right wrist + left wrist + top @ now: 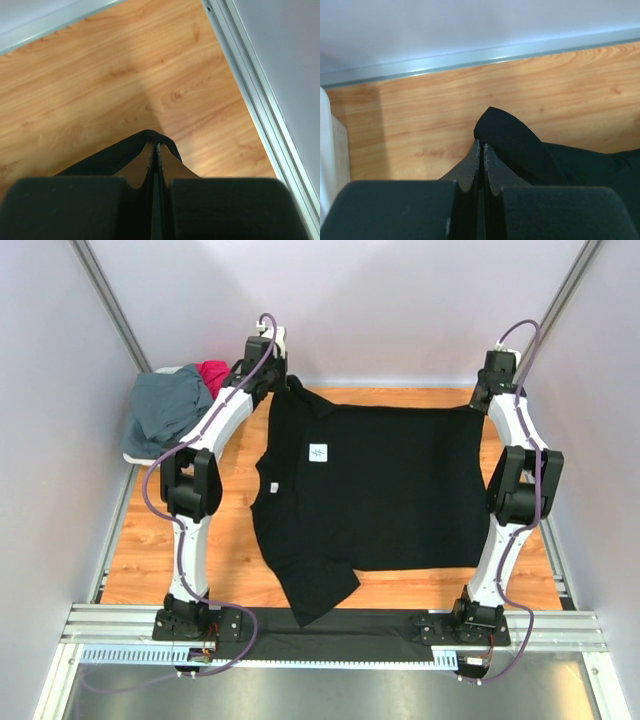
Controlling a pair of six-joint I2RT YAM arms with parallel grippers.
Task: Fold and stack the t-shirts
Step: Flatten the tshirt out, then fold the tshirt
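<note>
Though half-hidden, left end effector (pixel 481 146), right end effector (pixel 155 146) tight on black t-shirt (pixel 390 490).

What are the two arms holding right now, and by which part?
Both hold the black t-shirt: the left end effector pinches its far sleeve tip, and the right end effector pinches its far hem corner.

1. Right claw (pixel 155 150): at 6 o'clock in the view, jaws pressed together, tips on the cloth.
2. Black t-shirt (pixel 100 160): a folded edge is pinched at the claw tips and wraps over them. The rest trails off toward 8 o'clock, stretched in the air above the tabletop.
3. Tabletop (pixel 100 75): light wood grain, with a shadow band above the claw.
4. Metal rail (pixel 252 85): runs from 12 to 4 o'clock along the tabletop edge.
5. Grey wall (pixel 290 50): beyond the rail at 2 o'clock.
</note>
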